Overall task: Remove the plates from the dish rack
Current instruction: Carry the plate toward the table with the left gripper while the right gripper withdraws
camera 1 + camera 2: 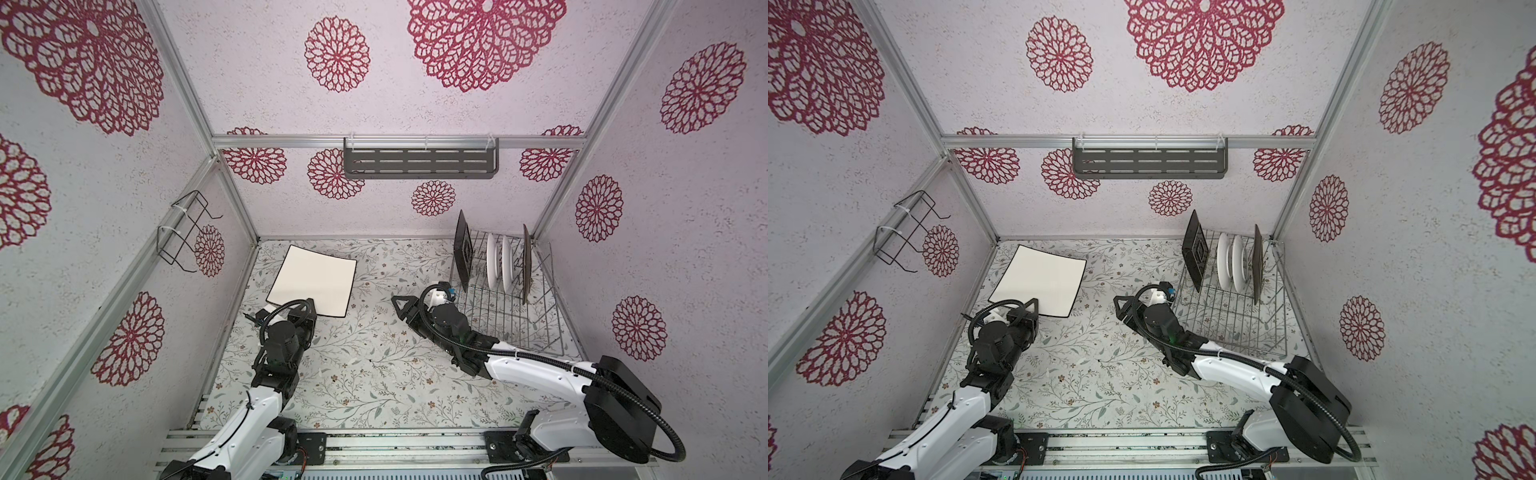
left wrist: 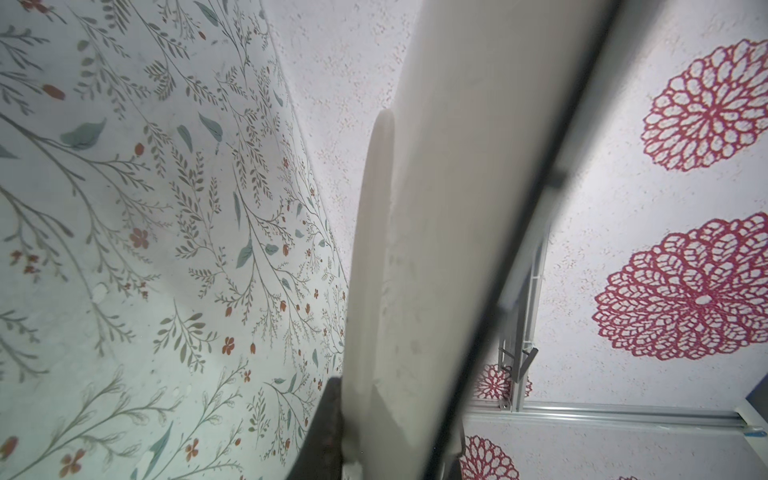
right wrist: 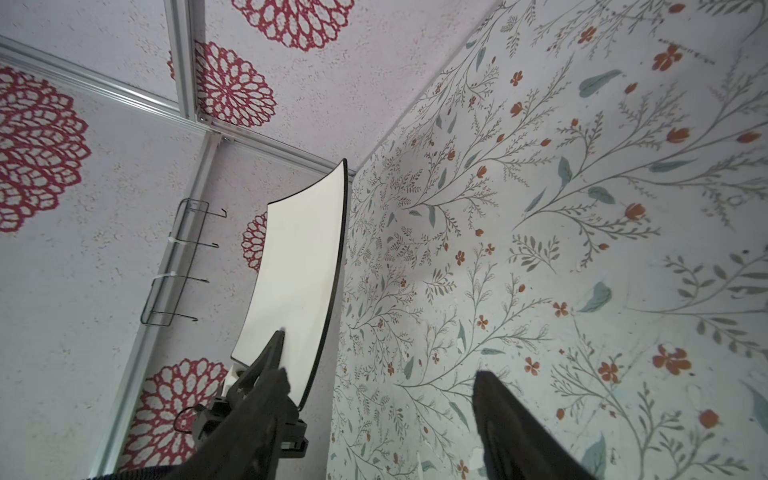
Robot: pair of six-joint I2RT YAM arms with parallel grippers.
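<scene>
The table (image 1: 374, 374), covered with a pale sheet printed with leafy sprigs and small red flowers, carries the silver wire dish rack (image 1: 536, 328) in its far right corner. A white square plate (image 1: 316, 282) with a dark rim is over the far left part; it is held up off the sheet by the left gripper.

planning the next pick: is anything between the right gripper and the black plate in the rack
Nothing visible. The right gripper, open, hangs over the table just left of the dish rack, and the black plate stands at that same end, ahead of the white round plates.
</scene>
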